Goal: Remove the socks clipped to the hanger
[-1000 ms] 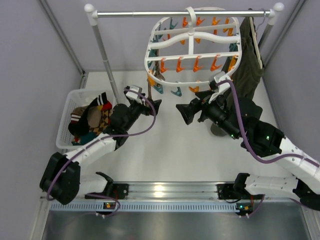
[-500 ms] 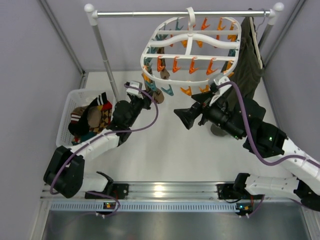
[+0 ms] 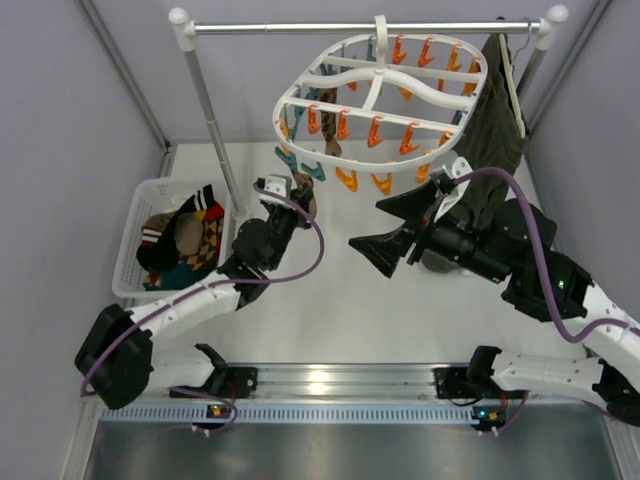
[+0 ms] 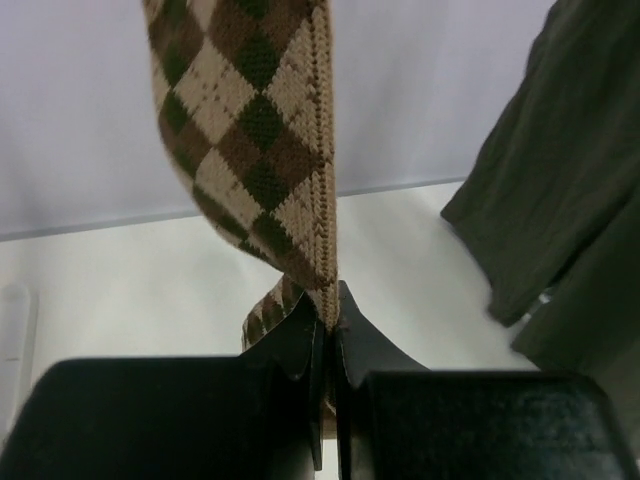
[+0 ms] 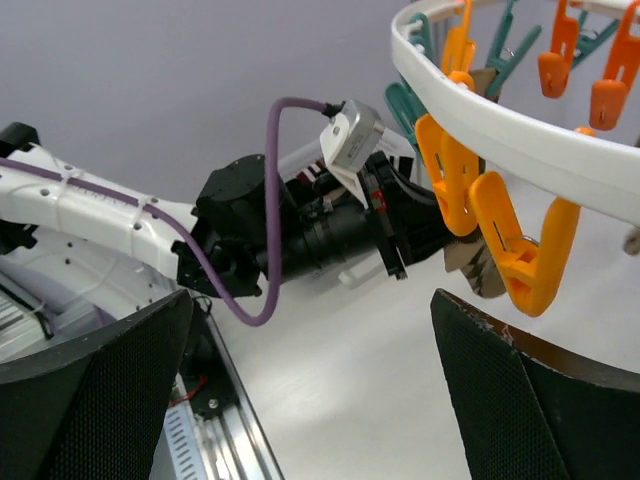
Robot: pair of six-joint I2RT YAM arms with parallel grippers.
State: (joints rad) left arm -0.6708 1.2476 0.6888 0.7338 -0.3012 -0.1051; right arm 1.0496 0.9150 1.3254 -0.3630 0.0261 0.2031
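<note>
Progress: socks [image 3: 185,235] lie in basket [image 3: 130,272], mid-left | I see two argyle socks [image 4: 250,130] clipped to hanger [image 3: 300,97], upper centre | my left gripper [image 4: 328,322] pinches the lower end of one | right gripper [image 5: 310,300] gapes wide, empty.

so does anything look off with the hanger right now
Yes: the hanger hangs tilted, its left side dipping toward the left gripper, which is shut on an argyle sock that runs taut up to it.
</note>
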